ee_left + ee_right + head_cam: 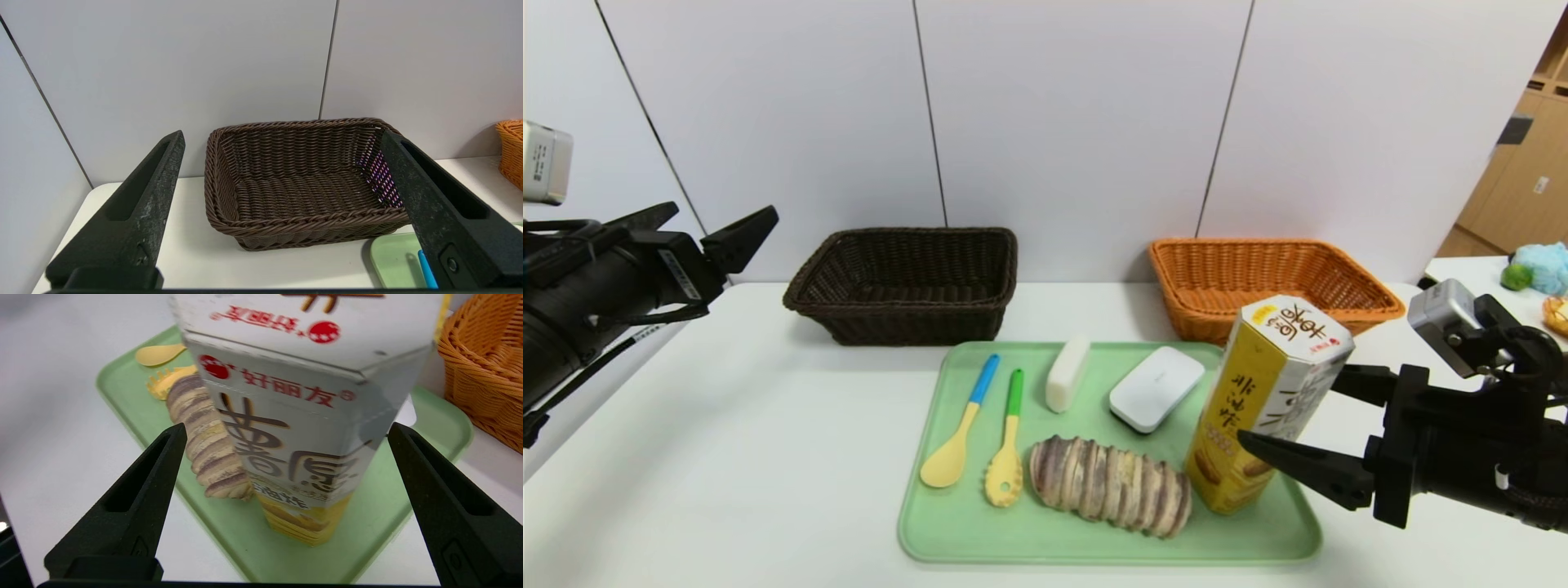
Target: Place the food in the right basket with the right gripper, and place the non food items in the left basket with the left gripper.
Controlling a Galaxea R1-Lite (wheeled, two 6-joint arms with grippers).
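A green tray (pixel 964 531) holds a blue-handled yellow spoon (pixel 964 433), a green-handled yellow fork (pixel 1007 449), a white bar (pixel 1067 373), a white flat box (pixel 1156 388), a striped bread loaf (pixel 1107 486) and an upright yellow snack carton (pixel 1258 384). My right gripper (pixel 1290 407) is open, with one finger on each side of the carton (pixel 294 416), not touching it. The loaf (pixel 204 428) lies beside the carton. My left gripper (pixel 719 214) is open and empty, held high at the far left and facing the brown basket (pixel 310 222).
The brown basket (pixel 907 282) stands at the back left and the orange basket (pixel 1217 318) at the back right, both against the wall. Both look empty. A second table at the far right holds a blue and green object (pixel 1535 269).
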